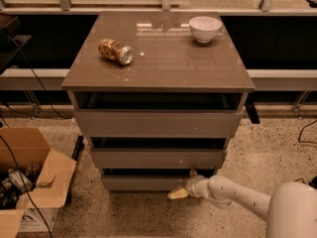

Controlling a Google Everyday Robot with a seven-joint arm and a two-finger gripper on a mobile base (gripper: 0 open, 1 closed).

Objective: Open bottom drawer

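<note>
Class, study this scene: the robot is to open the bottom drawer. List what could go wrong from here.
1. The bottom drawer shows no handle; the claw, low and right of centre, may slip off.
2. Pulling off-centre might skew it.
3. A jolt could roll the can lying on its side on top.

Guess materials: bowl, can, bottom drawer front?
Bowl: probably glazed ceramic, white and glossy. Can: likely thin metal, printed body with a shiny silver end. Bottom drawer front: looks like matte grey-brown laminate, flat, no grain visible. Gripper sits at its lower edge, right of centre.
</note>
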